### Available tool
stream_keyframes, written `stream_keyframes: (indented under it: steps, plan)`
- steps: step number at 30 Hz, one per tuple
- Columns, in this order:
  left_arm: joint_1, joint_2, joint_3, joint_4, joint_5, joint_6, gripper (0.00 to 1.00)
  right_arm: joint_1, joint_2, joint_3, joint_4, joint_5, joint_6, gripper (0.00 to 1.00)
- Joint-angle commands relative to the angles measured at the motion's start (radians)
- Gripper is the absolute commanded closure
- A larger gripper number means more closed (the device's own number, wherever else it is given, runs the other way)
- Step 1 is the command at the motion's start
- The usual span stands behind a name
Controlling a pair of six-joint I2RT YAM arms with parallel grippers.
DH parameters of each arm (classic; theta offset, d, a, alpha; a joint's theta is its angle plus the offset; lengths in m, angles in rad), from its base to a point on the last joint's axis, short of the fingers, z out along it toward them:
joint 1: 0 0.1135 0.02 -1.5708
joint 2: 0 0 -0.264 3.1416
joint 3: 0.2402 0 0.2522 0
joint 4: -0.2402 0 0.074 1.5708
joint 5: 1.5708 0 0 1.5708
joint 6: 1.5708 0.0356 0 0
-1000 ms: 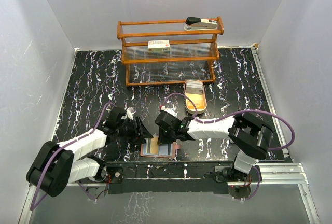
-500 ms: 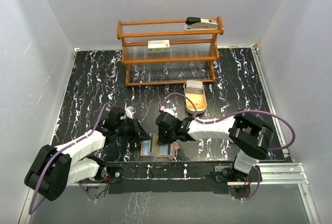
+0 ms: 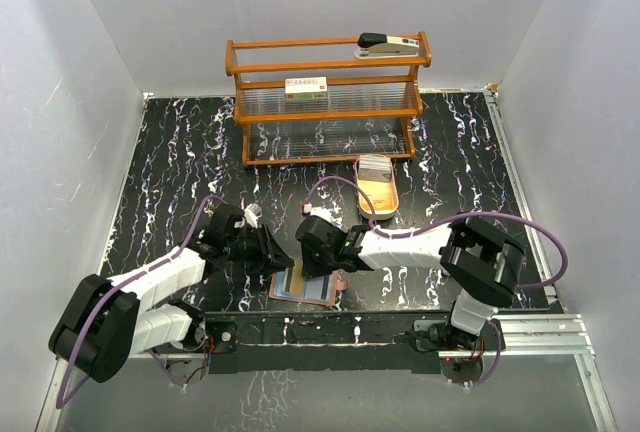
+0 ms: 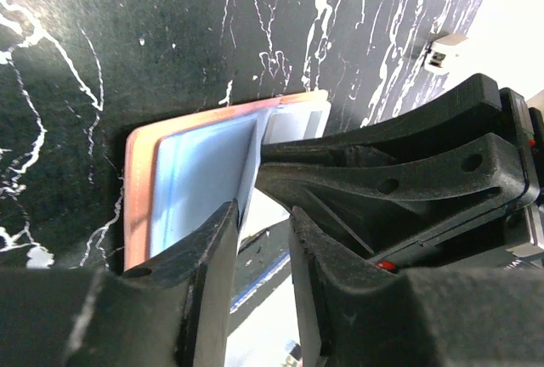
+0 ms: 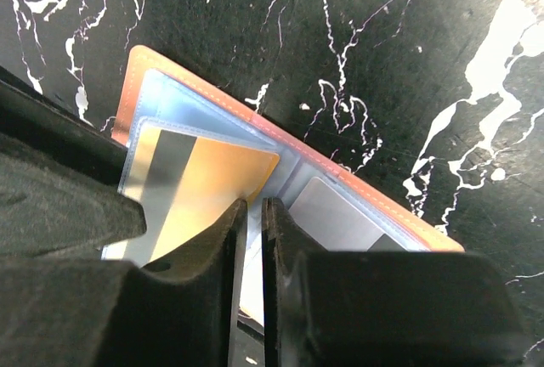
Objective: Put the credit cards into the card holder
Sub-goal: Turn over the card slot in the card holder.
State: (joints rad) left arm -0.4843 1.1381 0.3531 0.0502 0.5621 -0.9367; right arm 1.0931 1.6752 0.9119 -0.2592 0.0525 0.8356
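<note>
- Black white-veined table (image 3: 180, 182), white walls, wooden rack (image 3: 325, 102) at the back with a stapler (image 3: 388, 45) on top.
- Oval tray (image 3: 381, 204) in front of the rack, card stack (image 3: 374, 165) at its far end, well apart from the grippers.
- Card holder (image 3: 305, 288) lies open at the near table edge, both grippers over it.
- Gold card (image 5: 200, 189) sits in a clear sleeve on one half, grey card (image 5: 336, 214) in a pocket on the other.
- Left gripper (image 3: 275, 257): fingers slightly parted. A clear sleeve leaf (image 4: 253, 159) stands in the gap, leaning on one finger, not clamped.
- Right gripper (image 3: 312, 264): fingers almost together with a thin slit, tips at the gold card's edge. Can't tell if anything is pinched.
- Step in hand, my read: seating the gold card fully in its sleeve.
- To do it well:
  - Left should hold the leaf up and steady the holder.
  - Right should push the card flat and square to the sleeve mouth.
  - Go gently, or the holder slides and the card buckles.
</note>
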Motion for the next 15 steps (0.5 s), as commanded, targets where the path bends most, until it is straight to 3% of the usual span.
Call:
stream_keyframes:
  steps: [1, 11, 15]
  plan:
    - [-0.016, -0.022, 0.038, -0.008, 0.044, -0.021, 0.69, -0.001, -0.032, 0.033, -0.050, 0.099, -0.025, 0.85]
    - [-0.102, -0.039, 0.055, 0.009, 0.018, -0.076, 0.64, -0.001, -0.199, -0.038, -0.173, 0.163, 0.049, 0.69]
    - [-0.166, -0.012, 0.072, 0.041, -0.011, -0.103, 0.56, -0.001, -0.262, -0.109, -0.183, 0.177, 0.090, 0.66]
